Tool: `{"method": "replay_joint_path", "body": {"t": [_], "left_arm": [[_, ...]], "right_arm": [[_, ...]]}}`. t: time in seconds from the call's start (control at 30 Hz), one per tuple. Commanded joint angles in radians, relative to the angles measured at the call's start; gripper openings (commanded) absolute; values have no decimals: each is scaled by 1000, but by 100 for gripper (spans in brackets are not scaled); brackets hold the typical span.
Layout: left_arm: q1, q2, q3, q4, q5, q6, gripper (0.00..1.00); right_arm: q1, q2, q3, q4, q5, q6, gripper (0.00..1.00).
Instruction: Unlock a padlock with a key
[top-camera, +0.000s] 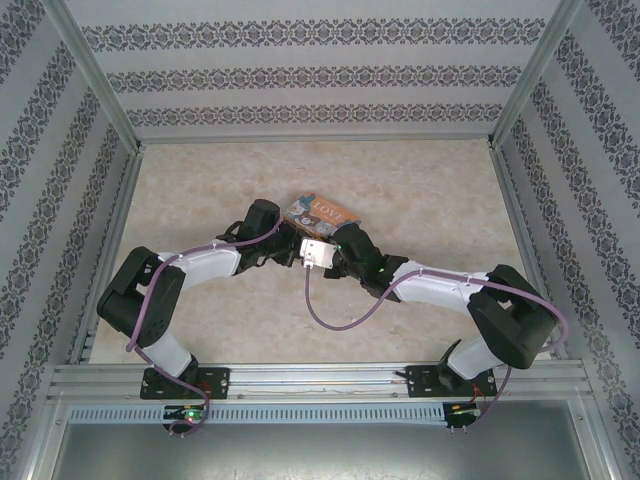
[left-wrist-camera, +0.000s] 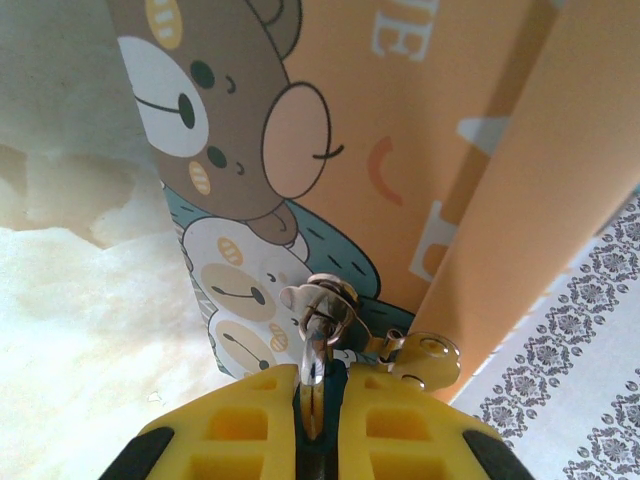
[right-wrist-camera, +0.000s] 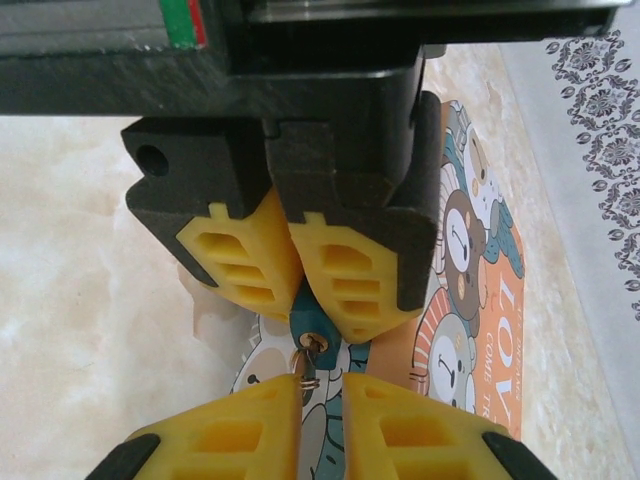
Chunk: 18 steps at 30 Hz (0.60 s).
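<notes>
1. Right wrist view: the left gripper (right-wrist-camera: 300, 300) comes in from above with its yellow fingers pinched tight together at the tips.
2. Between those tips sits a small teal piece with a silver loop, the padlock (right-wrist-camera: 308, 325). The left gripper is clenched on it.
3. From the left wrist, a thin silver wire runs out of the closed fingers to a metal catch on the box (left-wrist-camera: 450, 150).
4. The right gripper (right-wrist-camera: 322, 385) has its fingers drawn close, with only a narrow slit between them. A small gold ring (right-wrist-camera: 305, 380) lies at the mouth of that slit. I cannot tell whether the fingers grip anything.
5. The padlock lies between the two grippers, just beyond the right fingertips and over the box's printed face.
6. Seen from above, both grippers meet at the near edge of the box, around the middle of the table (top-camera: 200, 180).
7. Bare tabletop spreads to the left, right and far side of the box. The patterned walls (top-camera: 40, 150) stand well apart from it, and the metal rail (top-camera: 320, 375) runs along the near edge.
</notes>
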Motion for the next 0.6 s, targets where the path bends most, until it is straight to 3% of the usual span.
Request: {"method": "replay_joint_path", "body": {"t": [0.0,0.23,0.57], "left_arm": [[-28,-13,-1,57,41,-24,0],[-28,-11,-1,59,37,-28,0],[-27,-3,-1,60,40,-27,0]], "right_arm": [[3,-55,-36,2,26,26,20],[9,-115,-89,-20,55,23,24],[22,-56,-37,-11,46,8,24]]}}
